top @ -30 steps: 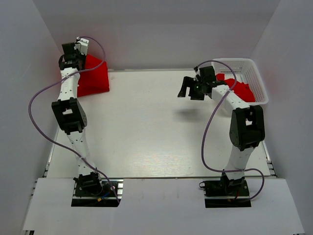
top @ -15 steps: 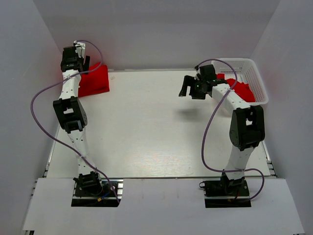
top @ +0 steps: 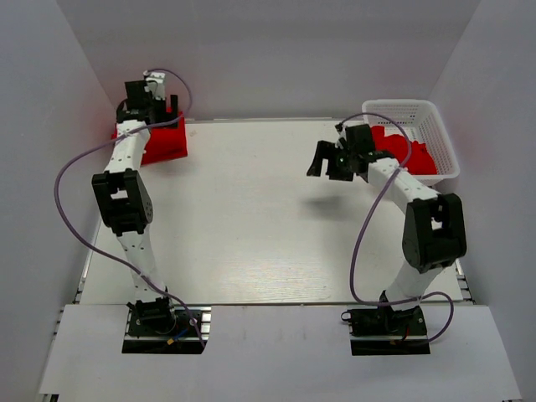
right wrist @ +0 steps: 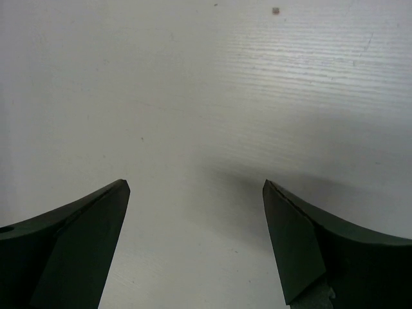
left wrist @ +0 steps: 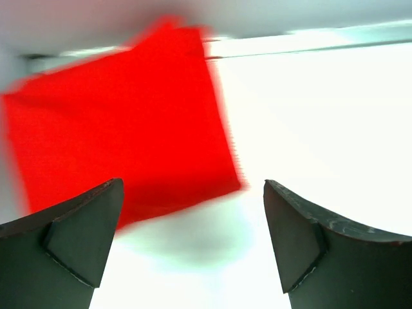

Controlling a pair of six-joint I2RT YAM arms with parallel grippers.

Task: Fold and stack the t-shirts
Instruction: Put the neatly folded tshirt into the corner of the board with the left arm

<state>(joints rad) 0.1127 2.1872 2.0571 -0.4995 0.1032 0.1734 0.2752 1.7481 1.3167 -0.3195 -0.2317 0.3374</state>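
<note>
Gaping wide and empty, left jaws hover above folded t-shirts (left wrist: 122,122); right jaws likewise over the table (right wrist: 193,96).

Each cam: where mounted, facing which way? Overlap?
Top external: above and behind the bases, facing down at the table; left arm, right arm whole; folded red t-shirt far left, basket far right.
Left wrist: on the left arm, facing past the open left gripper at that t-shirt.
Right wrist: faces down past the open right gripper at table only.
Shared: top and left wrist both show the t-shirt.
</note>
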